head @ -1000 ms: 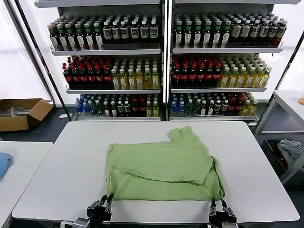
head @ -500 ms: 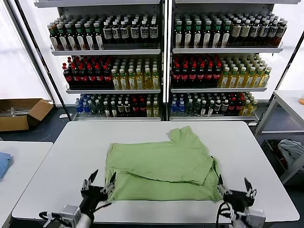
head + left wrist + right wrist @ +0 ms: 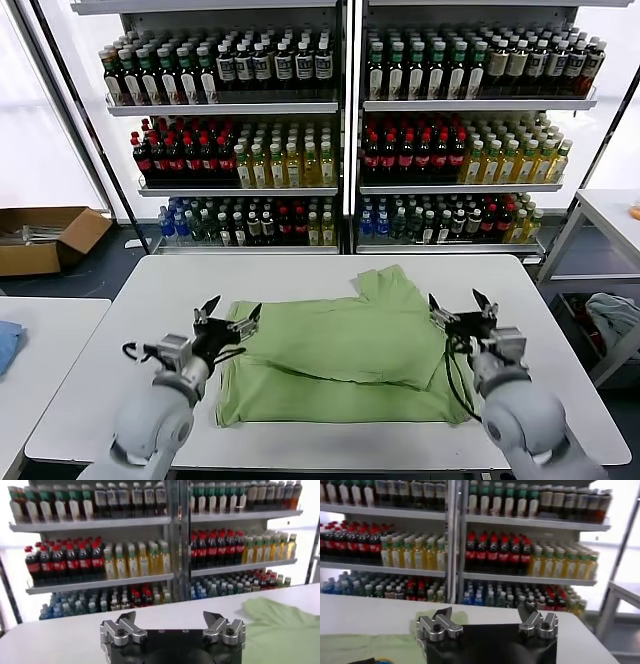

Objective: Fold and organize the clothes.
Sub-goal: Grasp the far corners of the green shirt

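So the light green polo shirt (image 3: 345, 355) is lying folded in the middle of the white tabletop (image 3: 130, 330), one short sleeve poking out toward 1 o'clock. Left end effector (image 3: 228, 315) is hovering over the shirt's 10 o'clock corner, fingers spread wide apart, holding nothing. Right end effector (image 3: 460, 307) is just off the shirt's 3 o'clock edge, also spread wide and empty. Both wrist cams show the same gaping fingers. At 12 o'clock behind the tabletop there are shelves of bottled drinks (image 3: 345, 140), and a cardboard box (image 3: 45, 238) sits on the floor around 10 o'clock.
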